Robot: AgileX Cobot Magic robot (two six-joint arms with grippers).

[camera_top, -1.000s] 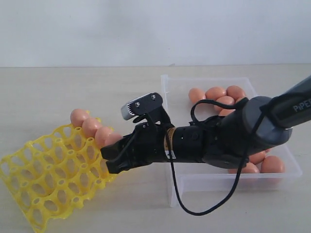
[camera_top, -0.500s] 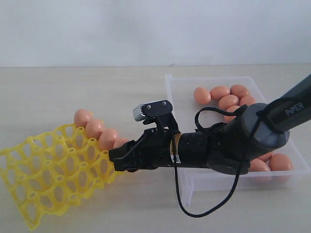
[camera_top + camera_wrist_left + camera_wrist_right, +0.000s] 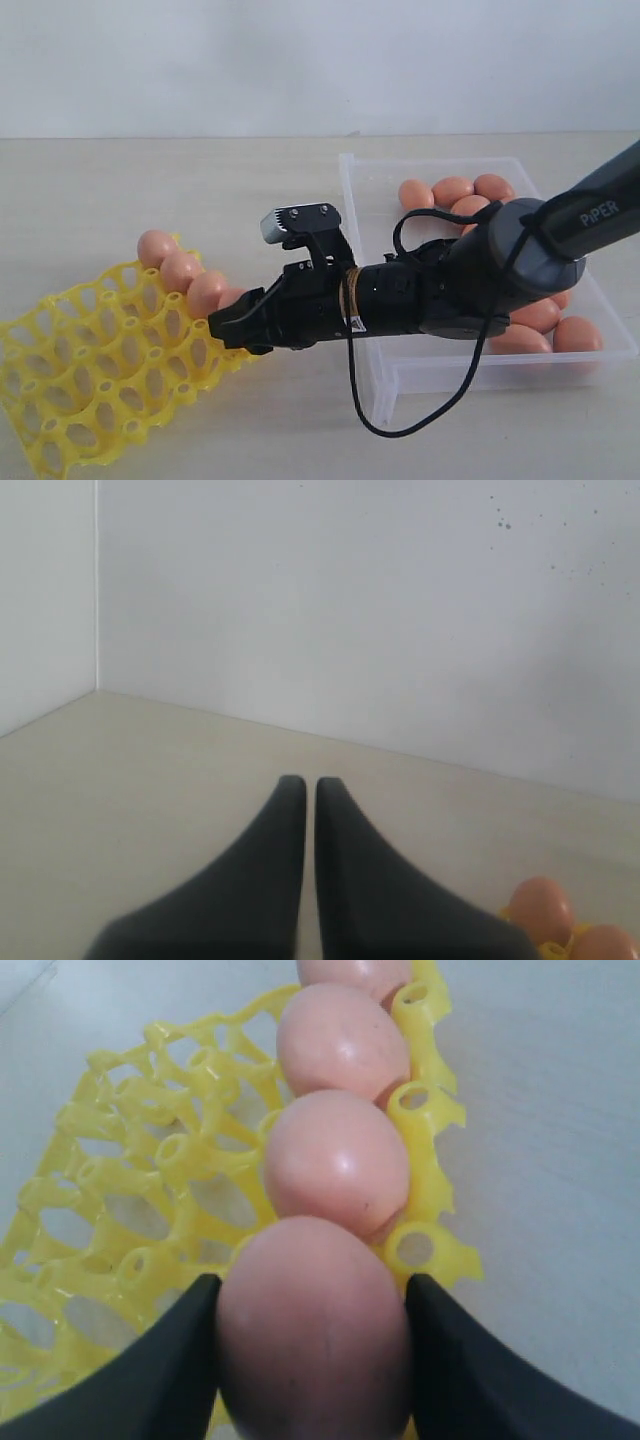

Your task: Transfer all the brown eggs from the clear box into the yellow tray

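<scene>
The yellow tray lies at the left of the table, with three brown eggs seated in a row along its far edge. My right gripper reaches over from the box and is shut on a fourth brown egg at the end of that row, just above the tray's edge. Both fingers press the egg's sides. The clear box at the right holds several more brown eggs. My left gripper is shut and empty, away from the box.
The right arm's black cable loops down in front of the box's near corner. The arm's body covers part of the box. Bare table runs behind the tray to the white wall.
My right gripper has barely moved and still holds the egg at the end of the row. The tray has shifted a little on the table.
</scene>
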